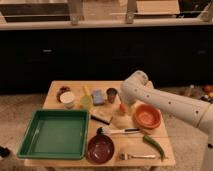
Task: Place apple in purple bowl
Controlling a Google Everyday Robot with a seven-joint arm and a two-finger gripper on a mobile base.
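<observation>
The apple (123, 107), small and orange-red, shows just under the end of my white arm, between the small metal cup (111, 93) and the orange bowl (147, 116). My gripper (125, 102) is at the apple, reaching down from the arm's wrist at mid-table, and is mostly hidden by the arm. I cannot tell whether the apple is on the table or lifted. The purple bowl (100, 148), dark and glossy, stands empty at the table's front edge, nearer the camera and a little left of the gripper.
A green rectangular tray (55, 134) fills the front left. A blue sponge (97, 96), a yellow-green cup (86, 102) and a white cup (67, 98) stand at the back. A dish brush (117, 131), a fork (137, 156) and a green pepper (154, 145) lie at the front right.
</observation>
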